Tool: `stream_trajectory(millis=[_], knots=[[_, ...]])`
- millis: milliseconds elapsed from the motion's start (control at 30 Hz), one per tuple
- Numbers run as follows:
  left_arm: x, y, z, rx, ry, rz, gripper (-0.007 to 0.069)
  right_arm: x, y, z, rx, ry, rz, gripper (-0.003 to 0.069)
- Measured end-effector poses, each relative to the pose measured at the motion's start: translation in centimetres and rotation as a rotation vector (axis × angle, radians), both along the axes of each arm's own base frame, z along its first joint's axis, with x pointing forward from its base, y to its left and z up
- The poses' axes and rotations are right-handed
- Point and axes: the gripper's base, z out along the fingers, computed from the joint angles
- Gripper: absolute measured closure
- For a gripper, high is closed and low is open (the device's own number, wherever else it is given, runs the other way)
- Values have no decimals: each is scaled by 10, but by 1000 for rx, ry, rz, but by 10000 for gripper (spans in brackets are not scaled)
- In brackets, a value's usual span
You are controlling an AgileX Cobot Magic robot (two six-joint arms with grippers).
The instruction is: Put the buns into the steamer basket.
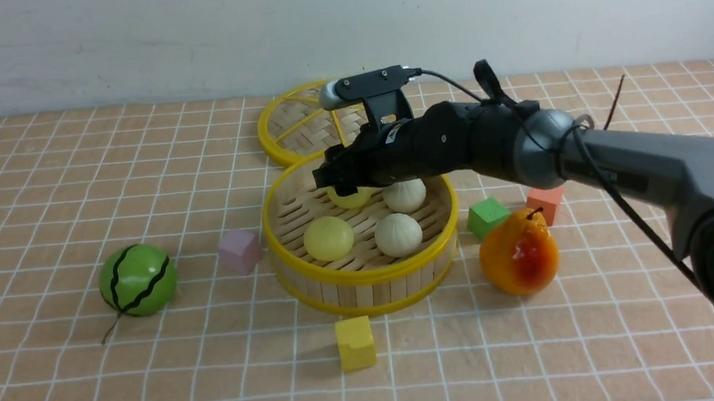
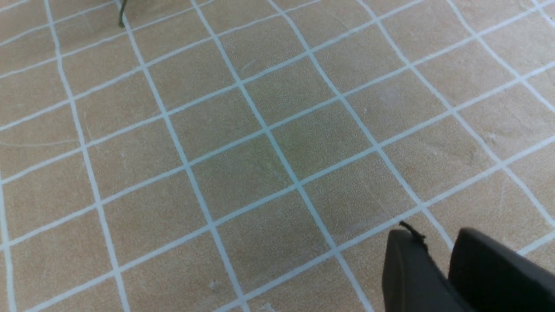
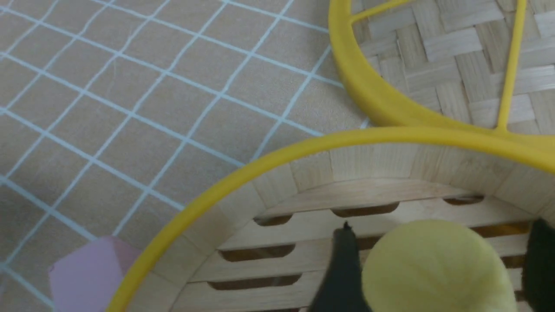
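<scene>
R hand (image 1: 346,185): open around 4th bun (image 3: 433,264), fingers (image 3: 342,268) either side. I reckon low by the far wall so it won't roll.
Other buns (image 1: 328,238) (image 1: 399,234) (image 1: 405,195): in steamer basket (image 1: 364,277), mid-desk.
L hand (image 2: 433,236): over bare desk, opening can't tell.

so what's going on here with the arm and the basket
The right hand is down inside the steamer basket, its fingers open around a pale yellow bun near the far wall. A second yellow bun and two off-white buns already lie in the basket. The left hand hangs over bare table, holding nothing.
</scene>
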Motion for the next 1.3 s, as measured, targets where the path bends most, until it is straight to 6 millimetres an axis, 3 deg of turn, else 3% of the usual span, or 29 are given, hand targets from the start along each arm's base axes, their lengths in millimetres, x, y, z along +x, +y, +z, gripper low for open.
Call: stream_trajectory(millis=[33, 100, 200, 267, 333, 367, 400, 500, 533, 600, 800, 900, 1300], knots=[[0, 0, 0, 0, 0, 0, 480, -1, 0, 5, 2, -4, 2, 104], [0, 0, 0, 0, 0, 0, 478, -15, -5, 41, -22, 10, 52, 55], [0, 0, 0, 0, 0, 0, 477, -42, -16, 91, -70, 45, 117, 66], [0, 0, 0, 0, 0, 0, 477, -69, -29, 127, -110, 105, 136, 118], [0, 0, 0, 0, 0, 0, 477, -98, -47, 155, -164, 213, 115, 216], [0, 0, 0, 0, 0, 0, 477, -99, -48, 158, -168, 204, 114, 216], [0, 0, 0, 0, 0, 0, 477, -117, -61, 167, -215, 293, 77, 309], [0, 0, 0, 0, 0, 0, 476, -146, -83, 176, -289, 388, 9, 495], [0, 0, 0, 0, 0, 0, 475, -150, -85, 176, -293, 394, 3, 521], [0, 0, 0, 0, 0, 0, 470, -177, -101, 179, -300, 427, -29, 657], [0, 0, 0, 0, 0, 0, 463, -229, -128, 180, -289, 462, -37, 678], [0, 0, 0, 0, 0, 0, 460, -240, -132, 184, -269, 456, -32, 678], [0, 0, 0, 0, 1, 0, 450, -251, -137, 194, -246, 423, -33, 669]])
